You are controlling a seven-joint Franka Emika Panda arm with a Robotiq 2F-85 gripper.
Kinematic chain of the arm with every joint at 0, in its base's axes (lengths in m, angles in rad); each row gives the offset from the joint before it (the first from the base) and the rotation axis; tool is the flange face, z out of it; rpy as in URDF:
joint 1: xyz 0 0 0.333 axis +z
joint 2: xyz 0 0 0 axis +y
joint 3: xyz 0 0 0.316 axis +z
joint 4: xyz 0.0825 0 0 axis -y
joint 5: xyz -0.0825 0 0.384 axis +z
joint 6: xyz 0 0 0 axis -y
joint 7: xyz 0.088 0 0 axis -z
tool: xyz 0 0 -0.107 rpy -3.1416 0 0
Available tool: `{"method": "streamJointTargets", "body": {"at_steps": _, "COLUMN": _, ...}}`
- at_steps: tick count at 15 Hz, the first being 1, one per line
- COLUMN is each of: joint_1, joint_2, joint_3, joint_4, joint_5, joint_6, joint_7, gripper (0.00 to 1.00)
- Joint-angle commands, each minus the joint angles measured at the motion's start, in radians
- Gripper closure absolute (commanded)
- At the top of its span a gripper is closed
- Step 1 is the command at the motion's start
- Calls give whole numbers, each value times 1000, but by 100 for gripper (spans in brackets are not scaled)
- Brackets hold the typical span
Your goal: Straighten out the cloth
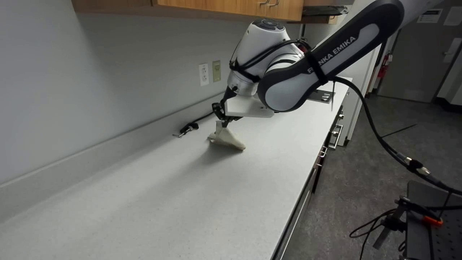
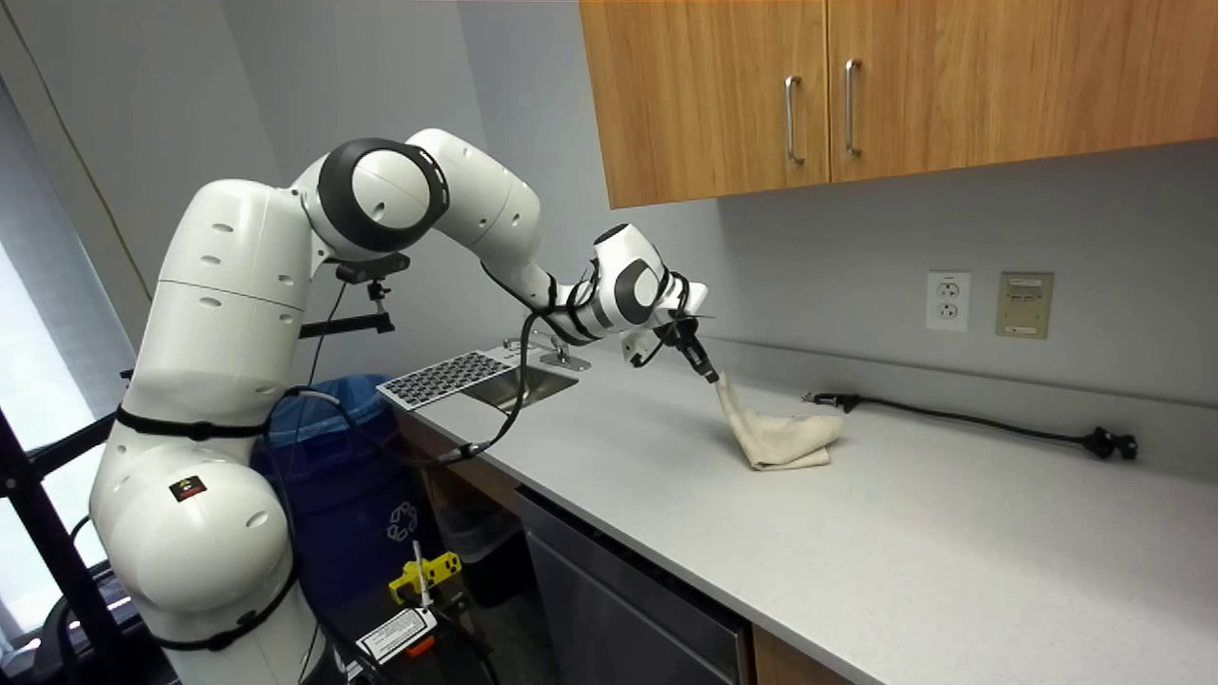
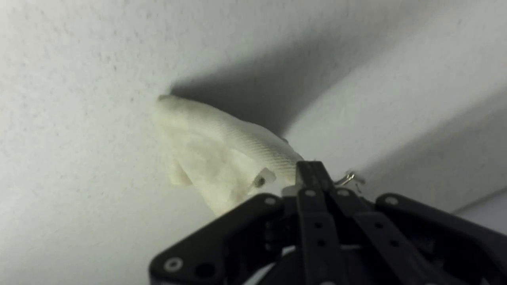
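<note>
Wrist view shows the black two-finger gripper (image 3: 312,168) with its jaws pressed together, and the cream-beige soft fabric cloth (image 3: 206,146) runs up to their tips. In both exterior views, a raised part of it reaches from the pale grey speckled countertop (image 1: 144,216) to the gripper, so I judge that it is pinched there. The cloth is near the metal-tipped end of the thin black cable (image 2: 980,423), but apart from it. Its lower part rests on the countertop and is folded; it is not yet straight.

The step in hand seems to be pulling the fold open. To do this well, I would move the raised part slowly and low, in the direction away from the cable, so that the resting part gives some friction and the layers can slide apart. A high lift is less good: the soft fabric may leave the surface whole and drop in a heap. Before the release, the pinched part should come down well past the fold and touch the countertop. Pushing towards the cable is a risk, because its end could catch the fabric.
</note>
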Motion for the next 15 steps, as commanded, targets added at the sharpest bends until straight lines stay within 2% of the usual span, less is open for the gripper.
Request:
{"method": "streamJointTargets", "body": {"at_steps": 1, "joint_1": -100, "joint_2": -86, "joint_3": 159, "joint_4": -124, "joint_5": 179, "joint_6": -51, "joint_7": -242, "gripper": 100}}
{"method": "streamJointTargets", "body": {"at_steps": 3, "joint_1": -138, "joint_2": -105, "joint_3": 219, "joint_4": -160, "joint_5": 281, "joint_6": -109, "joint_7": -368, "gripper": 100}}
{"method": "streamJointTargets", "body": {"at_steps": 4, "joint_1": -141, "joint_2": -112, "joint_3": 226, "joint_4": -175, "joint_5": 312, "joint_6": -147, "joint_7": -414, "gripper": 100}}
{"method": "streamJointTargets", "body": {"at_steps": 8, "joint_1": -137, "joint_2": -138, "joint_3": 206, "joint_4": -219, "joint_5": 376, "joint_6": -304, "joint_7": -530, "gripper": 100}}
{"method": "streamJointTargets", "body": {"at_steps": 9, "joint_1": -134, "joint_2": -139, "joint_3": 196, "joint_4": -221, "joint_5": 373, "joint_6": -347, "joint_7": -546, "gripper": 88}}
{"method": "streamJointTargets", "body": {"at_steps": 10, "joint_1": -132, "joint_2": -139, "joint_3": 186, "joint_4": -220, "joint_5": 365, "joint_6": -384, "joint_7": -557, "gripper": 73}}
{"method": "streamJointTargets", "body": {"at_steps": 13, "joint_1": -134, "joint_2": -136, "joint_3": 160, "joint_4": -207, "joint_5": 347, "joint_6": -475, "joint_7": -572, "gripper": 52}}
{"method": "streamJointTargets", "body": {"at_steps": 15, "joint_1": -127, "joint_2": -132, "joint_3": 138, "joint_4": -195, "joint_5": 320, "joint_6": -493, "joint_7": -565, "gripper": 37}}
